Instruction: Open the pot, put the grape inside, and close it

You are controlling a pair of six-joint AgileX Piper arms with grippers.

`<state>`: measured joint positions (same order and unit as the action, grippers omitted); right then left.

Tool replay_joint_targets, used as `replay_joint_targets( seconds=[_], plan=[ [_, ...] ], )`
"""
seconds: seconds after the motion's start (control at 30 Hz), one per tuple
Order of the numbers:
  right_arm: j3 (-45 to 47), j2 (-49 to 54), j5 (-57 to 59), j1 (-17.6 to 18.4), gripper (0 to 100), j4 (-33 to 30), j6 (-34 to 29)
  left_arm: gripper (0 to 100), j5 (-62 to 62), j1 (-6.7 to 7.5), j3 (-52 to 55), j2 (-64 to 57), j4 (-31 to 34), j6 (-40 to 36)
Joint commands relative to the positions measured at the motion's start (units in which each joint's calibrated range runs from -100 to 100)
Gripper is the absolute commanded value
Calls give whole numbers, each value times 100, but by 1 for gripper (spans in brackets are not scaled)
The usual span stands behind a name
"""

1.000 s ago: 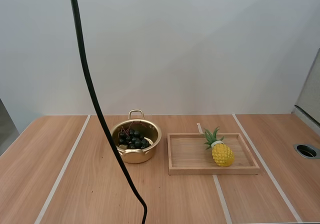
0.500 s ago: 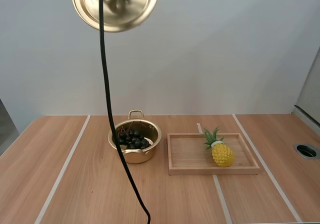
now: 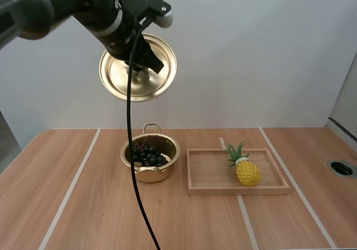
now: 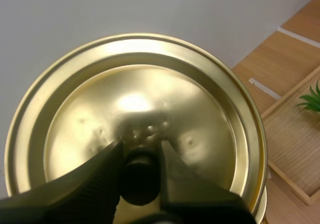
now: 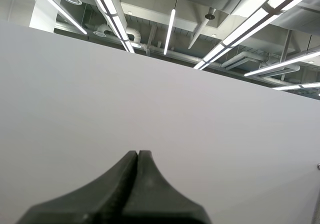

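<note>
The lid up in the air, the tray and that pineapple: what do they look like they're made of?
The lid looks like thin gold-coloured metal: shiny, with a bright reflection and small dents. The tray seems pale unpainted wood, with grain lines showing. The pineapple is probably plastic or rubber: evenly yellow, faintly glossy, toy-like.

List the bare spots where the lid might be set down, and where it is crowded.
Free: table left of the pot; the front strip before pot and tray; table right of the tray; the tray's left half. Crowded: the gap between pot and tray, and around the pineapple.
</note>
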<state>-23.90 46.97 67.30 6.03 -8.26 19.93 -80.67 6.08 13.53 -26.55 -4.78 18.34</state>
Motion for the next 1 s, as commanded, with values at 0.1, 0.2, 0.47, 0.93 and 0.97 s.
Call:
replay_joint_targets(
  seconds=[0.1,0.2,0.47,0.93,0.97],
  plan=[
    [-38,65,34,-13,0,-56,-23,0,382,0,493,328,-179,170],
    [-38,65,111,-13,0,-67,-23,0,324,0,498,595,-358,399],
    [-38,65,173,-13,0,-67,-23,0,-101,0,498,1278,-561,720],
    [-38,65,292,-13,0,-67,-23,0,-428,0,498,2253,-570,1032],
    [-38,65,292,-13,0,-67,-23,0,-444,0,498,2313,-570,1043]
  ],
)
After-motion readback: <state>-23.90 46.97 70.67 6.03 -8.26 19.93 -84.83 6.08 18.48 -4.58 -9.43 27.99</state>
